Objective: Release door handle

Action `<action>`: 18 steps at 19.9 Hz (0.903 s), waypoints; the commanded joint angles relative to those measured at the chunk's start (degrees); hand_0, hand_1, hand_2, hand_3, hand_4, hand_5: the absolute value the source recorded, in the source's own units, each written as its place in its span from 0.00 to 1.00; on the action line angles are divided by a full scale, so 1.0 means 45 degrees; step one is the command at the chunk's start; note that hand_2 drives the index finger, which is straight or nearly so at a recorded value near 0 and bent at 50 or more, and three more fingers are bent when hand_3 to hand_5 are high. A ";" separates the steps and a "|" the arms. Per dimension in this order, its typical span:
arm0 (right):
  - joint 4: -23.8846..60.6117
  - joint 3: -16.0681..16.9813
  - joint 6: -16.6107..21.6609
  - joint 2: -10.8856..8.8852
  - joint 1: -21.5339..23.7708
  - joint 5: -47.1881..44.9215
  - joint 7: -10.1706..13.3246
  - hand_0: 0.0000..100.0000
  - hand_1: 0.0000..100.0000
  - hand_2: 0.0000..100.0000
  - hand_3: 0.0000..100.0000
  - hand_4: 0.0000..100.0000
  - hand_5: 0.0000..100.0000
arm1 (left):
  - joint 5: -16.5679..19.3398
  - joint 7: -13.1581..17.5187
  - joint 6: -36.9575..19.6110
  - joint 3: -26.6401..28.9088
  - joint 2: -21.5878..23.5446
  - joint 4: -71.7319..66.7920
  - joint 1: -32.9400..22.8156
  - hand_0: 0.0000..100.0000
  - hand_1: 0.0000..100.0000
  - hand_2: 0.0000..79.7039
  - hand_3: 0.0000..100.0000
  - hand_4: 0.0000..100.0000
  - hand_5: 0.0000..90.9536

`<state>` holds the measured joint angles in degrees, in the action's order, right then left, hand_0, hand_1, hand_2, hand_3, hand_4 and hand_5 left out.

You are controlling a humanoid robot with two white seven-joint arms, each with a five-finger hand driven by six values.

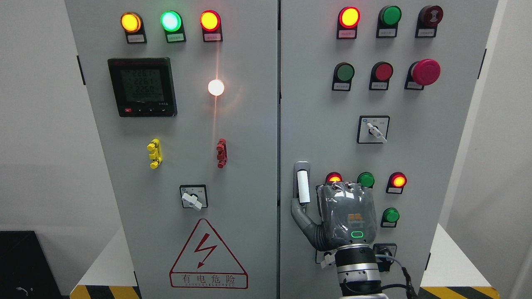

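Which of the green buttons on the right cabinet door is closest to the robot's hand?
The green button in the row of three, just above the right hand. The other green ones sit lower right or much higher.

Grey electrical cabinet (pixel 232 166) standing on a white platform (pixel 451 257), which shows at both lower sides of the cabinet; the platform's front edge carries yellow-and-black hazard striping (pixel 106 292), visible at lower left and lower right.
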<state>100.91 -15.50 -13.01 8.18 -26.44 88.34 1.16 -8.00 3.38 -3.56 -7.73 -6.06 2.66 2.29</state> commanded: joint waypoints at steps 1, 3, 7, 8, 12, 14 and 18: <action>-0.0023 0.0027 0.0001 0.0000 -0.0004 -0.0001 0.0016 0.43 0.29 1.00 1.00 1.00 1.00 | 0.0000 0.0010 -0.0011 0.0000 0.0000 -0.0005 0.0000 0.12 0.56 0.00 0.00 0.00 0.00; -0.0023 0.0046 -0.0018 0.0000 -0.0023 -0.0001 0.0016 0.43 0.29 1.00 1.00 1.00 1.00 | 0.0000 0.0010 -0.0011 0.0000 0.0000 -0.0005 0.0000 0.12 0.56 0.00 0.00 0.00 0.00; -0.0023 0.0046 -0.0018 0.0000 -0.0023 -0.0001 0.0016 0.43 0.29 1.00 1.00 1.00 1.00 | 0.0000 0.0010 -0.0011 0.0000 0.0000 0.0014 0.0000 0.12 0.56 0.00 0.00 0.00 0.00; -0.0023 0.0046 -0.0018 0.0000 -0.0023 -0.0001 0.0016 0.43 0.29 1.00 1.00 1.00 1.00 | 0.0000 0.0010 -0.0011 0.0000 0.0000 -0.0005 0.0000 0.12 0.56 0.00 0.00 0.00 0.00; -0.0023 0.0046 -0.0018 0.0000 -0.0023 -0.0001 0.0016 0.45 0.29 1.00 1.00 1.00 1.00 | 0.0000 0.0010 -0.0011 0.0000 0.0000 -0.0005 0.0000 0.12 0.56 0.00 0.00 0.00 0.00; -0.0023 0.0065 -0.0018 0.0000 -0.0023 -0.0001 0.0016 0.45 0.29 1.00 1.00 1.00 1.00 | 0.0000 0.0010 -0.0011 0.0000 0.0000 0.0014 0.0000 0.12 0.56 0.00 0.00 0.00 0.00; -0.0023 0.0066 -0.0018 0.0000 -0.0023 -0.0001 0.0036 0.46 0.30 1.00 1.00 1.00 1.00 | 0.0000 0.0010 -0.0011 0.0000 0.0000 -0.0005 0.0000 0.12 0.56 0.00 0.00 0.00 0.00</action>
<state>100.83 -15.33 -13.06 8.18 -26.54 88.32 1.22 -8.00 3.39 -3.56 -7.73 -6.07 2.66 2.29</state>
